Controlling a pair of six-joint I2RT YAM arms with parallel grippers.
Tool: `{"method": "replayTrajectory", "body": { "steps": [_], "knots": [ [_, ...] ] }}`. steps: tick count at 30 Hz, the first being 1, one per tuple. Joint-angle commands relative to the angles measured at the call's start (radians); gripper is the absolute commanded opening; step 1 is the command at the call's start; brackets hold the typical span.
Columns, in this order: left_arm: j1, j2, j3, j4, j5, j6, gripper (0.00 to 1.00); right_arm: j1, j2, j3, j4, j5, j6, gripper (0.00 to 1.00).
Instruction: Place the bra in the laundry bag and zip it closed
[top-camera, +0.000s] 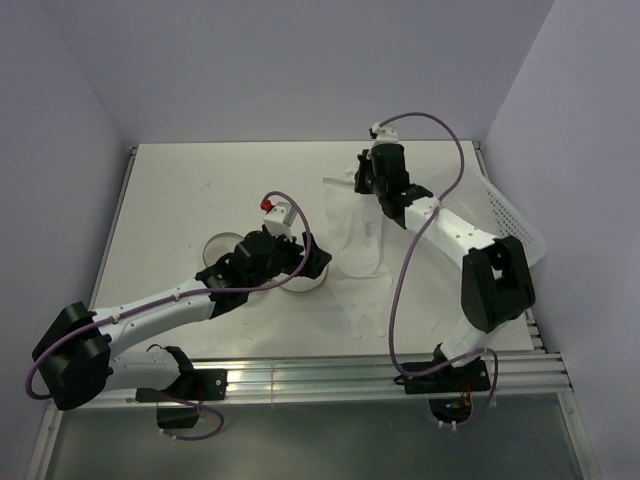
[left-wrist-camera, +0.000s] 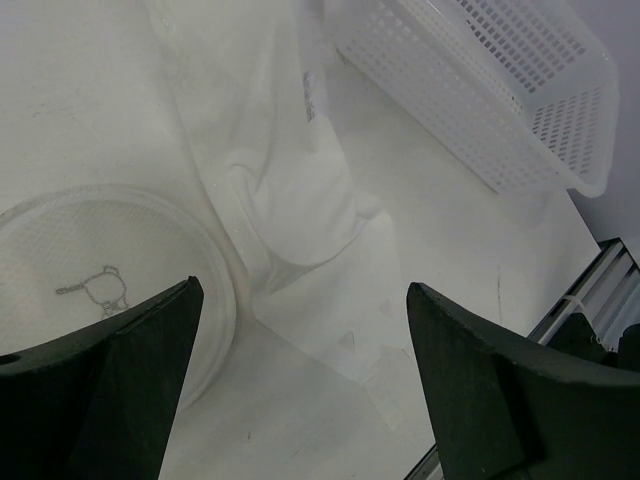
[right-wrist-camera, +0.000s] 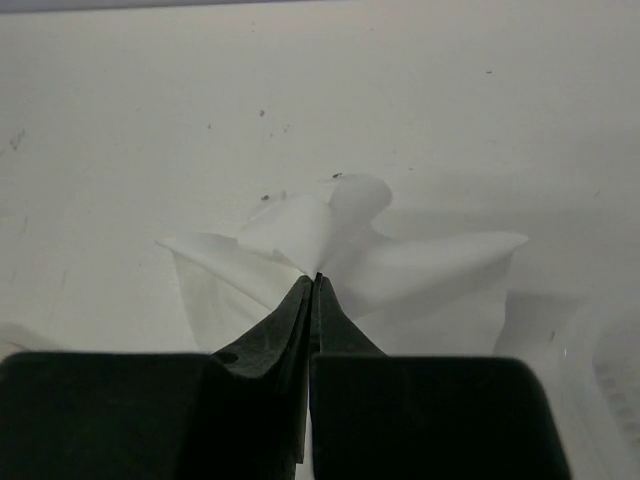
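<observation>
Right gripper (right-wrist-camera: 316, 282) pinches the bra (right-wrist-camera: 400, 268) at the end farthest from the laundry bag (left-wrist-camera: 90, 250). Left gripper (left-wrist-camera: 302, 305), jaws spread, hovers over the bag's rim.

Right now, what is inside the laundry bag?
Nothing can be seen inside the laundry bag: it lies open, its round lid folded out beside it. The bra lies outside, on the table beside it, pinched by the right gripper.
</observation>
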Motion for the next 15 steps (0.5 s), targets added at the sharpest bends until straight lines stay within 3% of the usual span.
{"method": "replayTrajectory", "body": {
  "steps": [1, 4, 8, 15],
  "knots": [
    [-0.003, -0.021, 0.013, 0.055, -0.04, -0.028, 0.89, 0.025, -0.177, -0.117, 0.126, 0.061, 0.042, 0.0],
    [-0.003, -0.026, -0.001, 0.046, -0.048, -0.066, 0.86, 0.062, -0.312, -0.334, 0.17, 0.11, 0.08, 0.0],
    [-0.003, -0.03, -0.032, 0.061, -0.048, -0.109, 0.86, 0.132, -0.476, -0.489, 0.201, 0.171, 0.12, 0.0],
    [-0.003, -0.053, -0.061, 0.075, -0.041, -0.151, 0.86, 0.293, -0.627, -0.692, 0.178, 0.351, 0.19, 0.0]
  ]
}}
